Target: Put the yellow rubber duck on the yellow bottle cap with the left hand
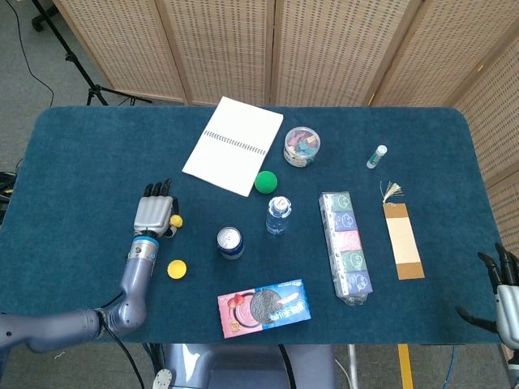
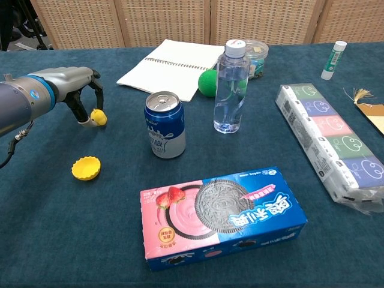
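My left hand hangs palm down over the left of the table and pinches the small yellow rubber duck between thumb and fingertips, a little above the cloth. The yellow bottle cap lies open side up on the cloth, nearer the front edge than the duck. My right hand shows only at the far right edge of the head view, fingers spread, holding nothing.
A blue can, a water bottle and a green ball stand right of the duck. A cookie box lies at the front. A notebook, a tissue pack, a bookmark and a glue stick lie further off.
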